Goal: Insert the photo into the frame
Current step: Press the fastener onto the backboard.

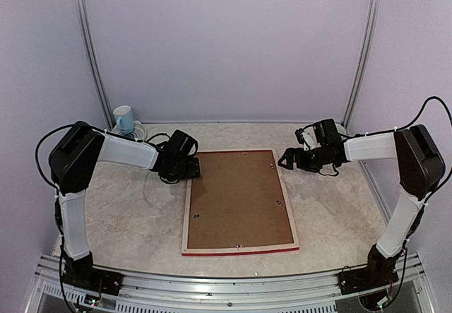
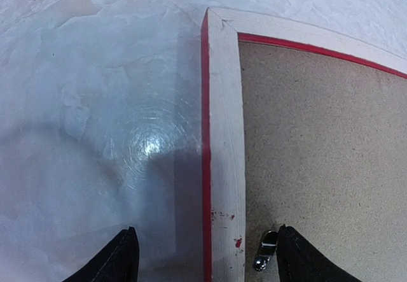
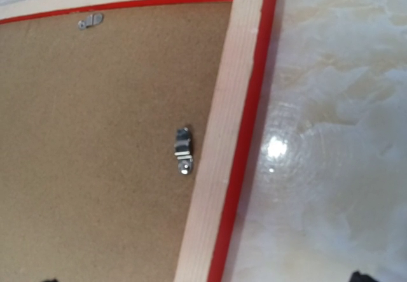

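Frame: thin rectangular red-faced, pale-wood frame (image 1: 240,250) lies face down, centre of pale marbled table (image 1: 127,214), brown backing board (image 1: 236,200) filling it.
Photo: hidden, so I cannot tell where it is.
Left gripper (image 2: 206,258): wide, straddling the far-left rail.
Right gripper (image 1: 288,159): wide, with its tips barely in view.

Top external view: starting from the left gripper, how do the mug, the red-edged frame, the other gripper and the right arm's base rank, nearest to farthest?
1. The frame: its far left corner lies right at the left gripper.
2. The mug, in the back left corner, and the right gripper, across the frame: too close to call.
3. The right arm's base, at the near right edge: farthest.
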Robot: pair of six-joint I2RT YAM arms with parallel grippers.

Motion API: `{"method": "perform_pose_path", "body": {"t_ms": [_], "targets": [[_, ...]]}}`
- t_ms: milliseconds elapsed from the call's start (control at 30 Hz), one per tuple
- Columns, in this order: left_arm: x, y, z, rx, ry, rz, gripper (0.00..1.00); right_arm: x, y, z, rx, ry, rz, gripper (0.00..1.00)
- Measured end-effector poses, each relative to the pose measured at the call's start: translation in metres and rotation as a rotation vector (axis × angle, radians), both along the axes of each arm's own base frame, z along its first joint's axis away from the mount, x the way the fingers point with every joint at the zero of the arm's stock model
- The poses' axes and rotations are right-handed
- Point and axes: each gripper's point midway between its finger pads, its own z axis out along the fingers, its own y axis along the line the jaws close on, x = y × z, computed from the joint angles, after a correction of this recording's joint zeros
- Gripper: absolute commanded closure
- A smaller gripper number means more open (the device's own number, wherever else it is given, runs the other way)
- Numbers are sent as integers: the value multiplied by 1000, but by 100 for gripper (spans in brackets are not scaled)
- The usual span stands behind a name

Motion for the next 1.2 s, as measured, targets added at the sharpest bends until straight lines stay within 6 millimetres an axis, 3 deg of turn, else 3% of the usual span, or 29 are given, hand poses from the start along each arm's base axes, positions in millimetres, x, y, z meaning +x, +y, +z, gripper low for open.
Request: {"method": "perform_pose_path", "body": {"t_ms": [1200], "targets": [[-2,6,5,75,5,6,25,-1,2,1,8,2,7,1]]}}
